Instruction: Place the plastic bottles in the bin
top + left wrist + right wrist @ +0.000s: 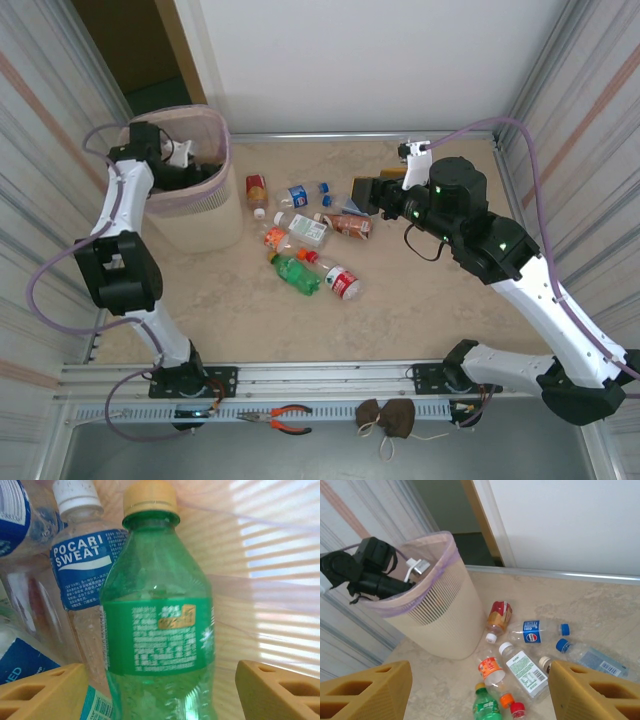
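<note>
text: POCARI SWEAT | on: blue label of clear white-capped bottle [82, 565] | green bottle [157, 635] label: print illegible

bottles [305, 229] right of bin [195, 225]

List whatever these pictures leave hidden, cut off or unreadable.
- Top view: the bin's contents, hidden by its rim and the left arm.
- Left wrist view: the green bottle's base, cut off by the lower edge.
- Top view: label print on the table bottles, too small to read.
</note>
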Action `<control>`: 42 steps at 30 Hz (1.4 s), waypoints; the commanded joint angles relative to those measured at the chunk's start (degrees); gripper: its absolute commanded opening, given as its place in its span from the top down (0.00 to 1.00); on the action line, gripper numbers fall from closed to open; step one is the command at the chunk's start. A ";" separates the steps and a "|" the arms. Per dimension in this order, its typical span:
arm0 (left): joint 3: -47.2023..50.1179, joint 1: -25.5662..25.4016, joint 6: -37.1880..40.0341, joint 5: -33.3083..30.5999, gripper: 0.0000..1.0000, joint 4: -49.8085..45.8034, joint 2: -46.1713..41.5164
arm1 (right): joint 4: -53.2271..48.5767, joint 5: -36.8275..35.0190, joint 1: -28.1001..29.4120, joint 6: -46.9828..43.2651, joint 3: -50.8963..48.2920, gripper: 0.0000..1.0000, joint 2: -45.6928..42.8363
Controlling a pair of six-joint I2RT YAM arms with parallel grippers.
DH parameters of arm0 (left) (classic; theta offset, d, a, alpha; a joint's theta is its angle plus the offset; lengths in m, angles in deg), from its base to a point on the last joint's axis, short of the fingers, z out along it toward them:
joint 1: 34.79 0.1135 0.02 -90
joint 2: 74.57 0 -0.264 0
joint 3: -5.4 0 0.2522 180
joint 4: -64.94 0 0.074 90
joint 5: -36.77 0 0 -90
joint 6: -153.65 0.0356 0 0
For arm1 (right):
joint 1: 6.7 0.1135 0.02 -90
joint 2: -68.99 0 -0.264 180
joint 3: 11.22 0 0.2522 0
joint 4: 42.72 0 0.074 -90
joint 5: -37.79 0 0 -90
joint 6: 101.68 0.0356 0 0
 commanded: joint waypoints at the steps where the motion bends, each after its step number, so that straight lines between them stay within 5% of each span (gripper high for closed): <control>1: -3.58 0.03 0.56 0.04 0.21 -2.86 -3.10 | -1.36 -0.18 -0.84 1.49 0.35 0.29 0.57; 11: -6.17 0.79 -0.12 0.93 0.21 -3.92 -7.64 | -7.89 5.08 -8.44 -1.07 2.90 0.29 6.28; 20: -5.43 2.05 -0.46 2.58 0.21 -4.38 -13.14 | -11.79 7.40 -15.50 -15.82 4.80 0.32 17.11; 29: -3.06 2.23 -1.58 4.86 0.21 -2.86 -19.61 | -14.46 6.11 -17.83 -33.40 12.19 0.31 36.39; 42: 0.34 2.07 -4.84 10.06 0.21 0.89 -26.97 | -20.17 10.88 -17.69 -41.07 35.71 0.28 63.61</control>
